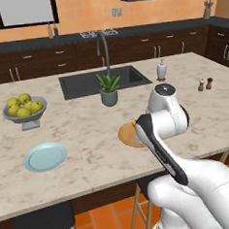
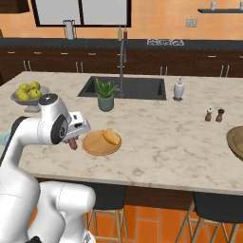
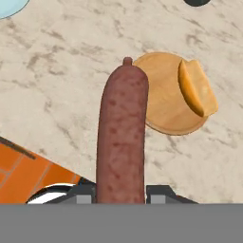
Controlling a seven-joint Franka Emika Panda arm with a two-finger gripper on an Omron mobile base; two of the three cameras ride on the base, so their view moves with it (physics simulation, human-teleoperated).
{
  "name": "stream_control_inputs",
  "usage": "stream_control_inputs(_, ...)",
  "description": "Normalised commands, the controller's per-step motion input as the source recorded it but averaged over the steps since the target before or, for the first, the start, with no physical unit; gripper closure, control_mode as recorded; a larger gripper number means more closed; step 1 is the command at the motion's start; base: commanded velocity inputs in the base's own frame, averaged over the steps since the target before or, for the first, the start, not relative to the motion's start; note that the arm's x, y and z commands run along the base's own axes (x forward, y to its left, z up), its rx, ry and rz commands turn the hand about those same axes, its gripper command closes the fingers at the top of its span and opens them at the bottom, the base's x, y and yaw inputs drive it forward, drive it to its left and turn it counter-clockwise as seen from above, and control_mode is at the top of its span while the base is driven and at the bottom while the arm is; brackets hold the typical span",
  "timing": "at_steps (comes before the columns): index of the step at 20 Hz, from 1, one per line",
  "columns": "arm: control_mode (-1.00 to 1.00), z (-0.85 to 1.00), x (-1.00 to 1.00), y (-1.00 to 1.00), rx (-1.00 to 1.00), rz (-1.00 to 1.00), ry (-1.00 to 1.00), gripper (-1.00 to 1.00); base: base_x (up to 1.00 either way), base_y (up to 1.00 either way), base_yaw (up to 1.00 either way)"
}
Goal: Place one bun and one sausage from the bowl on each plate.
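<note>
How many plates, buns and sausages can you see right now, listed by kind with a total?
Plates: 2, the tan wooden plate and the pale blue plate
Buns: 1, the bun lying on the wooden plate
Sausages: 1, the sausage held in the gripper
Total: 4
</note>
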Motion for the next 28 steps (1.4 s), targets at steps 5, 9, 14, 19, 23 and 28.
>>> stream_control_inputs(5,-1.0,-0.29,0.82,0.0,-0.06,-0.03,0.0,1.0,0.0,0.0,0.0)
stream_control_inputs(9,-1.0,-0.21,0.5,0.0,-0.17,-0.03,-0.12,1.0,0.0,0.0,0.0)
stream_control_inputs(14,-1.0,-0.38,0.57,-0.02,-0.1,0.0,-0.01,1.0,0.0,0.0,0.0)
stream_control_inputs(19,-1.0,-0.4,0.51,0.0,-0.02,0.0,-0.01,1.0,0.0,0.0,0.0)
stream_control_inputs(23,-1.0,-0.27,0.31,-0.03,0.0,0.0,0.0,1.0,0.0,0.0,0.0)
stream_control_inputs(28,-1.0,-0.33,0.28,-0.08,0.0,0.0,0.0,1.0,0.0,0.0,0.0)
